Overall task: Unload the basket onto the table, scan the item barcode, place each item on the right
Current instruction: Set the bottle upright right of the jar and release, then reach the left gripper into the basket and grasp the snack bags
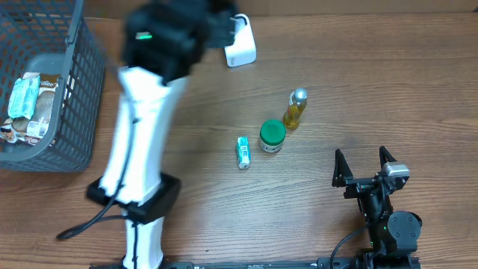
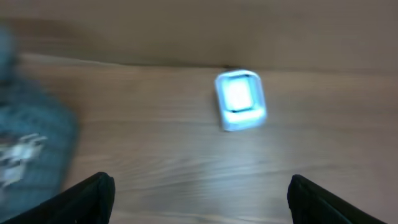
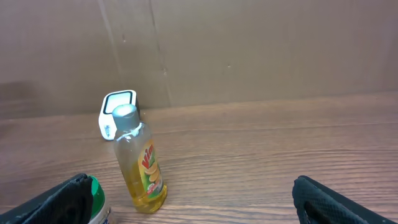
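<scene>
The white barcode scanner (image 1: 240, 45) stands at the table's far edge, and shows blurred with a glowing face (image 2: 240, 99) in the left wrist view. My left gripper (image 2: 202, 199) is open and empty, on the near side of the scanner. Three items lie mid-table: a yellow liquid bottle (image 1: 296, 110), a green-lidded jar (image 1: 272, 137) and a small teal packet (image 1: 243, 152). My right gripper (image 1: 364, 166) is open and empty near the front right. In its wrist view the bottle (image 3: 140, 162) stands upright ahead of the right gripper (image 3: 196, 202), with the jar (image 3: 96, 202) by the left finger.
A grey wire basket (image 1: 75, 112) holding wrapped packets (image 1: 30, 104) stands at the far left, seen as a blur (image 2: 31, 143) in the left wrist view. A brown wall (image 3: 249, 50) closes the table's far side. The left arm (image 1: 142, 149) reaches across the left half.
</scene>
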`<state>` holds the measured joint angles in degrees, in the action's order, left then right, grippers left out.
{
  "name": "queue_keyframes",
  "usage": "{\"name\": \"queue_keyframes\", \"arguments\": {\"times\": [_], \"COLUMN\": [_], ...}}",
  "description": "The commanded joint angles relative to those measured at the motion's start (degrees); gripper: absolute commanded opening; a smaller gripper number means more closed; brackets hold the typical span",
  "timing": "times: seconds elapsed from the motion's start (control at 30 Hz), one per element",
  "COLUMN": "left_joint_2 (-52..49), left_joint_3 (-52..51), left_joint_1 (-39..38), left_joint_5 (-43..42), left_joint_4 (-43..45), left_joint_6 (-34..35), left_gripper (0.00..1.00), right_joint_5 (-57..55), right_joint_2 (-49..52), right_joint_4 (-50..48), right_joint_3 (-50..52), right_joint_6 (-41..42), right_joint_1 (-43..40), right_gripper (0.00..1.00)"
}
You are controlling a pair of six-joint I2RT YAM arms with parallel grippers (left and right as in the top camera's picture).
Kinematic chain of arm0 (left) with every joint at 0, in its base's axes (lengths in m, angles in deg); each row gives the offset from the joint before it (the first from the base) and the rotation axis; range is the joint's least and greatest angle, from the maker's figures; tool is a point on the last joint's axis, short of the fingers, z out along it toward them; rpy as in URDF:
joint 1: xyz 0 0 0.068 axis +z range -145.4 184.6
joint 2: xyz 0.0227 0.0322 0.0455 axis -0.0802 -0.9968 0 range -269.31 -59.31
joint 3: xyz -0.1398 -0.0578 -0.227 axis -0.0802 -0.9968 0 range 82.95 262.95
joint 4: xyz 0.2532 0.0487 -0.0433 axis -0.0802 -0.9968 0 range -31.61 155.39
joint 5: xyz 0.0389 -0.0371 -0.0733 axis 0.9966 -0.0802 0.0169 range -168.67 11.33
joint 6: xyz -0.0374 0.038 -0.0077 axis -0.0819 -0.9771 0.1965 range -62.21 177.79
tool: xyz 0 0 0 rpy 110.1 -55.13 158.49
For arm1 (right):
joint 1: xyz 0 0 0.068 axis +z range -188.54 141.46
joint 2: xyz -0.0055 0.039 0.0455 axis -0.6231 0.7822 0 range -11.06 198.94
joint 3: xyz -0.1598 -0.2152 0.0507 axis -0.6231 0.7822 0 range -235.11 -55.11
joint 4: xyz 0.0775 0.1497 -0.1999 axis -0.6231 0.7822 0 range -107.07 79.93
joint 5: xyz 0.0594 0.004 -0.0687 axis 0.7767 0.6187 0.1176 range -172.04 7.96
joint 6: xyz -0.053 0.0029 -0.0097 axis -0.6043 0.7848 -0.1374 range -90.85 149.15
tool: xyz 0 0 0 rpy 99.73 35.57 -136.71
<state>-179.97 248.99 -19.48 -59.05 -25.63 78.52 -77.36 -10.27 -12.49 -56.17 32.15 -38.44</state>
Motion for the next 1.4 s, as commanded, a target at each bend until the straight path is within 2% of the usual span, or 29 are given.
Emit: {"name": "queue_keyframes", "arguments": {"times": [0.0, 0.13, 0.4, 0.63, 0.73, 1.0, 1.07, 1.1, 1.17, 1.23, 1.37], "left_joint_2": [3.9, 4.7, 4.6, 4.2, 3.7, 3.7, 3.7, 3.7, 3.7, 3.7, 3.7], "left_joint_3": [1.0, 1.0, 0.7, 0.5, -0.9, -16.4, -21.7, -24.5, -29.2, -33.8, -40.9], "left_joint_1": [5.6, 13.3, 28.8, 42.1, 47.5, 58.9, 61.0, 62.1, 63.7, 65.0, 66.1], "left_joint_5": [3.3, 3.4, 1.3, 1.2, -2.0, -4.5, -4.5, -4.5, -4.9, -8.1, -20.2], "left_joint_4": [-2.4, -5.8, -5.8, -5.7, -5.0, 3.2, 6.1, 8.0, 11.7, 16.3, 24.4], "left_joint_6": [-1.1, -2.1, -2.5, 1.6, 1.6, 1.6, 1.6, 1.6, 1.5, -1.6, -17.1], "left_gripper": [0.9, 0.91, 0.9, 0.91, 0.91, 0.91, 0.94, 1.0, 1.0, 1.0, 0.97], "right_joint_5": [0.3, 0.3, 0.3, 0.3, 0.3, 0.3, 0.3, 0.3, 0.3, 0.3, 0.3], "right_joint_2": [-0.6, -0.6, -0.6, -0.6, -0.6, -0.6, -0.6, -0.6, -0.6, -0.6, -0.6], "right_joint_4": [-0.2, -0.2, -0.2, -0.2, -0.2, -0.2, -0.2, -0.2, -0.2, -0.2, -0.2], "right_joint_3": [0.6, 0.6, 0.6, 0.6, 0.6, 0.6, 0.6, 0.6, 0.6, 0.6, 0.6], "right_joint_6": [0.0, 0.0, 0.0, 0.0, 0.0, 0.0, 0.0, 0.0, 0.0, 0.0, 0.0], "right_joint_1": [0.3, 0.3, 0.3, 0.3, 0.3, 0.3, 0.3, 0.3, 0.3, 0.3, 0.3], "right_gripper": [1.0, 1.0, 1.0, 1.0, 1.0, 1.0, 1.0, 1.0, 1.0, 1.0, 1.0]}}
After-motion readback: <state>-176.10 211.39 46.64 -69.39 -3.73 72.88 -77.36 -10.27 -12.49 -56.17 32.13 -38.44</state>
